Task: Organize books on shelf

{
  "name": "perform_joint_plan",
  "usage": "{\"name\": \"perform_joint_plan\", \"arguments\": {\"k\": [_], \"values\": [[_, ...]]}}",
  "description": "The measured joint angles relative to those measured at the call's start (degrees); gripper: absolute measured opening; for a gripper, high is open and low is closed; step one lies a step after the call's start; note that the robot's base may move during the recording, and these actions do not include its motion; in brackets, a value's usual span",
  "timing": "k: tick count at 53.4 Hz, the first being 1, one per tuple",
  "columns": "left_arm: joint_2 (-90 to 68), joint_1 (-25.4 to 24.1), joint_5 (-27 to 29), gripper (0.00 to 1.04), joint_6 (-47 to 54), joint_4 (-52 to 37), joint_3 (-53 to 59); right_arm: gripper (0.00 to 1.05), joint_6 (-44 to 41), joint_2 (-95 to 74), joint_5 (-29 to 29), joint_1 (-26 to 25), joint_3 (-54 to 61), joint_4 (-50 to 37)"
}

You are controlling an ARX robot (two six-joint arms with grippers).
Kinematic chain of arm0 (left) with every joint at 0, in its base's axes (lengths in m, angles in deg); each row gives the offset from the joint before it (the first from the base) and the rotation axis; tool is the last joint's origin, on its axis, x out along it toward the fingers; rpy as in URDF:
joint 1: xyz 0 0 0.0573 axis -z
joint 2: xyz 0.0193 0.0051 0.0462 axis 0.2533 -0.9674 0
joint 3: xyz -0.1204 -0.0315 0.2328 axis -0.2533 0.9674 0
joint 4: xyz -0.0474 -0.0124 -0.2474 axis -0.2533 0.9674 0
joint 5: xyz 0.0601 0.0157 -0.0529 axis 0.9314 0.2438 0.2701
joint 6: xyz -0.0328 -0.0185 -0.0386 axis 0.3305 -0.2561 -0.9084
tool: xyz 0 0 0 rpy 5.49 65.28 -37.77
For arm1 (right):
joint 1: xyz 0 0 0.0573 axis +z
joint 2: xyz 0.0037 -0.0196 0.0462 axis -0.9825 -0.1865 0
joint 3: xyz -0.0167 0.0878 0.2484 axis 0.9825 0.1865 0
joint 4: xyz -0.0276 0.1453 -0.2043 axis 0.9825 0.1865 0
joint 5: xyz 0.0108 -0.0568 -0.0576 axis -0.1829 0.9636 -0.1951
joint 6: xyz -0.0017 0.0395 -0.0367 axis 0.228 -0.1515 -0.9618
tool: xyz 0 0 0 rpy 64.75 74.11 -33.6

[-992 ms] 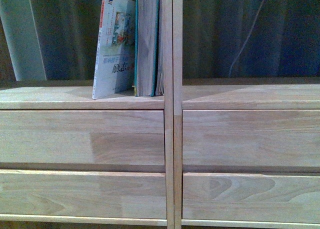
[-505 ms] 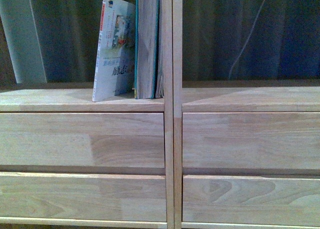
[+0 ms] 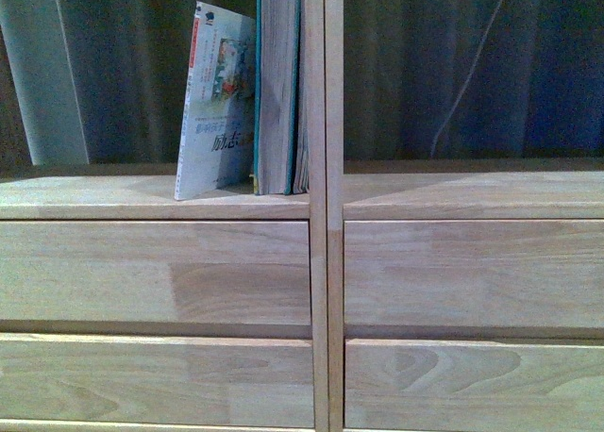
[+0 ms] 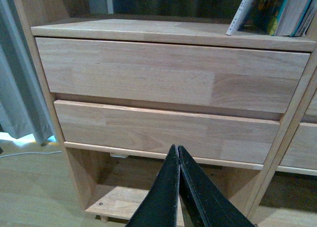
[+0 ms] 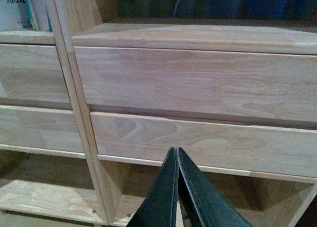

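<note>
Books (image 3: 255,92) stand on the shelf (image 3: 151,194), well above both closed fingers (image 4: 171,187).

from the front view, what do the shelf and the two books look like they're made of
Shelf: pale solid wood, matte, judging by the visible grain and jointed blocks.
White book: paper with a printed, slightly glossy soft cover, it seems.
Teal book: thick block of greyish paper pages; the cover material is hard to tell.

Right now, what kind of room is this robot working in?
Probably a home room or study: a pale jointed-wood bookcase holding a white picture-cover book and thick teal book, dark curtains behind.
</note>
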Motion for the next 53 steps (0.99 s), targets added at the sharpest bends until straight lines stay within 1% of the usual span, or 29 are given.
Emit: {"name": "perform_joint_plan", "arguments": {"k": [6,10,11,36,38,39,47,48,49,51,53], "values": [[1.8,0.0,0.0,0.03,0.0,1.9,0.0,0.03,0.0,0.1,-0.1,0.0,0.0,0.0],[8.5,0.0,0.0,0.03,0.1,10.2,0.0,0.03,0.0,0.1,0.0,0.0,0.0,0.0],[9.8,0.0,0.0,0.03,0.1,10.8,0.0,0.03,0.0,0.1,0.0,0.0,0.0,0.0],[10.9,0.0,0.0,0.03,0.0,11.3,0.0,0.03,0.0,0.2,0.0,0.0,0.0,0.0],[10.9,0.0,0.0,0.1,0.1,11.3,0.0,0.1,-0.1,0.2,0.0,0.0,0.0,0.0],[10.9,0.0,0.0,0.12,0.1,11.3,0.0,0.12,-0.1,0.2,0.0,0.0,0.0,0.0],[10.9,0.0,0.0,0.38,0.1,11.3,0.0,0.37,-0.1,0.2,0.0,0.0,0.0,0.0],[10.9,0.0,0.0,0.4,0.1,11.3,0.0,0.41,-0.1,0.2,0.0,0.0,0.0,0.0],[10.9,0.0,0.0,0.43,0.1,11.3,0.0,0.43,-0.1,0.2,0.0,0.0,0.0,0.0],[10.9,0.0,0.0,0.51,0.1,11.3,0.0,0.49,-0.1,0.2,0.0,0.0,0.0,0.0],[10.9,0.0,0.0,0.56,0.1,11.3,0.0,0.55,-0.1,0.2,0.0,0.0,0.0,0.0]]}}
